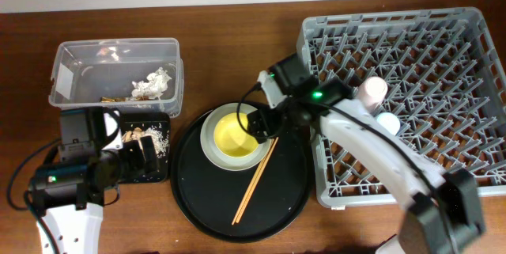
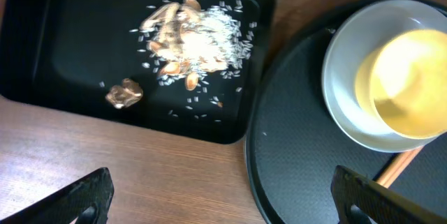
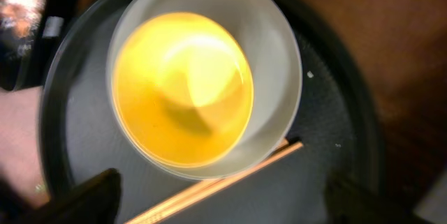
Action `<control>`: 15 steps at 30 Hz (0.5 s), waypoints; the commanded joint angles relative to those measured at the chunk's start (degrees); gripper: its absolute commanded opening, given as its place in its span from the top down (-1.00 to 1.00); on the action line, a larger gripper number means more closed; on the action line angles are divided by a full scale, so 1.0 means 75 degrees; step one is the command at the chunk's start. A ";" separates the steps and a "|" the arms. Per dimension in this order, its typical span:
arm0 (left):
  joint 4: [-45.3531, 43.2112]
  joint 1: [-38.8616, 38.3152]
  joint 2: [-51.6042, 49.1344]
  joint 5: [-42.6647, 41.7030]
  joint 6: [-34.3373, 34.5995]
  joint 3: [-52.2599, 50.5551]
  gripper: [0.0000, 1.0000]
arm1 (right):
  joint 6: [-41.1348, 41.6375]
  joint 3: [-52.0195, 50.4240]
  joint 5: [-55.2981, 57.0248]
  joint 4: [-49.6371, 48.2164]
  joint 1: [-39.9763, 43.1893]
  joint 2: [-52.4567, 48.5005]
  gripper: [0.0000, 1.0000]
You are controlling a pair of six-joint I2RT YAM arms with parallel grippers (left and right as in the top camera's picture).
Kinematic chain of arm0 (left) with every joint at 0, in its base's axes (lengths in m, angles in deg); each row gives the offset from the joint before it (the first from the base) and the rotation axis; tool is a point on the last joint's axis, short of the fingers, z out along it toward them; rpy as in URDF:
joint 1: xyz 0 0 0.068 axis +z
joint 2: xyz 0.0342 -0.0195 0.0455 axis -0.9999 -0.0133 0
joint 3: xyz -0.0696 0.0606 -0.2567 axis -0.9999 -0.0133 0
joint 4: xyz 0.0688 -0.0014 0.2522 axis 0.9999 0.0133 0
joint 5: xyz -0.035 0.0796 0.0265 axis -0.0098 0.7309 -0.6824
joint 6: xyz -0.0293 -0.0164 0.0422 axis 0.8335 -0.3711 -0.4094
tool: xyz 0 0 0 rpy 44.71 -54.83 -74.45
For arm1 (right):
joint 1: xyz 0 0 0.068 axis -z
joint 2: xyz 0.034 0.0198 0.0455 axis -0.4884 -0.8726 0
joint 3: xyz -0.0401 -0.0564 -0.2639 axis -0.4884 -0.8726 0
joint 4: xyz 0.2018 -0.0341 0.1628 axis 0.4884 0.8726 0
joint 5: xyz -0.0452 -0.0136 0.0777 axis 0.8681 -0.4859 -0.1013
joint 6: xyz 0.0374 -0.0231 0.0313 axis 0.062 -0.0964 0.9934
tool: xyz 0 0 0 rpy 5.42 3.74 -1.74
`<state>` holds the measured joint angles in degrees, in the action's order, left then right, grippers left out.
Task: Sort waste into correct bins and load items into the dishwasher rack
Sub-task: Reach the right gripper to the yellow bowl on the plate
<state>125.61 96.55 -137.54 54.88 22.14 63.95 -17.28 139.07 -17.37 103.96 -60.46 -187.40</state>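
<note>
The pale grey plate [image 1: 212, 145] holds the yellow bowl [image 1: 235, 135] on the round black tray. Two chopsticks [image 1: 254, 181] lie beside them. My right gripper [image 1: 265, 123] is open and empty, hovering over the bowl's right rim; its wrist view shows the bowl [image 3: 181, 88], plate [image 3: 276, 63] and chopsticks [image 3: 223, 182] between its fingers [image 3: 227, 206]. My left gripper [image 1: 147, 156] is open and empty [image 2: 223, 199] at the shallow black tray [image 2: 42, 56], which holds tan food scraps [image 2: 188, 35]. The clear tub [image 1: 79, 52] holds white tissue [image 1: 154, 84]. No banana peel shows.
The grey dishwasher rack [image 1: 411, 40] fills the right side, with a pink cup [image 1: 371, 89] and a light blue cup [image 1: 387, 122] in it. The round black tray [image 1: 198, 206] sits between the bins and the rack. A small brown piece [image 2: 124, 93] lies in the black tray.
</note>
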 commanded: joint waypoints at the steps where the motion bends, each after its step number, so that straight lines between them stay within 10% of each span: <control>1: -0.0015 0.0099 0.0082 -0.0035 0.0070 0.0102 -0.98 | 0.1090 0.0023 0.0256 -0.0425 -0.0189 -0.0766 -0.63; 15: -0.0015 0.0099 0.0082 -0.0038 0.0070 0.0102 -0.98 | 0.1909 0.0035 0.0341 -0.0726 -0.0373 -0.1880 0.92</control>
<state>125.52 96.94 -137.52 54.86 22.14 63.95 -3.25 139.01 -15.71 98.23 -63.04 -201.06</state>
